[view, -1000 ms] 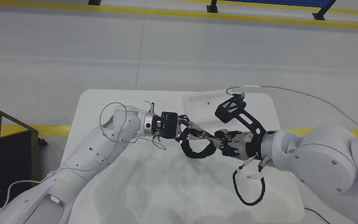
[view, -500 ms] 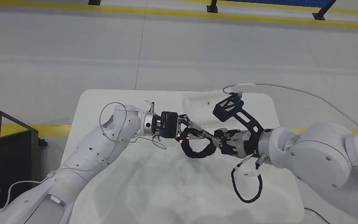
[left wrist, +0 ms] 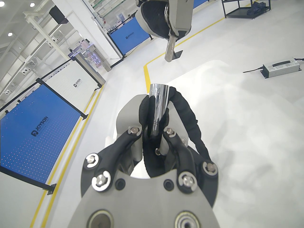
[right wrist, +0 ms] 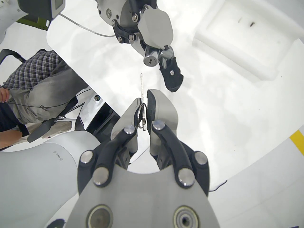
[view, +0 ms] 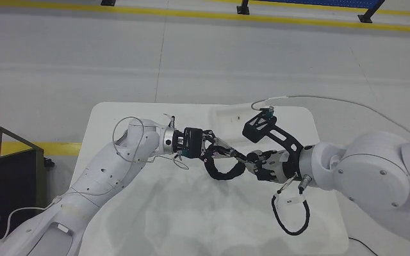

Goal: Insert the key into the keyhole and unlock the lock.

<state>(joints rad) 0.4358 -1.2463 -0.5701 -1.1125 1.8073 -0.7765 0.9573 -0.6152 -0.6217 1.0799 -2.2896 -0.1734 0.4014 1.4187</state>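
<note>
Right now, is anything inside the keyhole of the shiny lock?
Nothing yet. The keyhole at the end of the lock is an uncovered dark slot, and the key, pinched in the right gripper, hangs short of it. Deeper inside is too dark to see.

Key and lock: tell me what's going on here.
The left gripper is shut on the chrome lock cylinder of a black cable lock, with the keyhole facing the other arm. The right gripper pinches the key by its head, blade pointing toward the keyhole. A clear gap separates the key's tip from the keyhole, so it is not yet inserted. Both are held above the white table.
</note>
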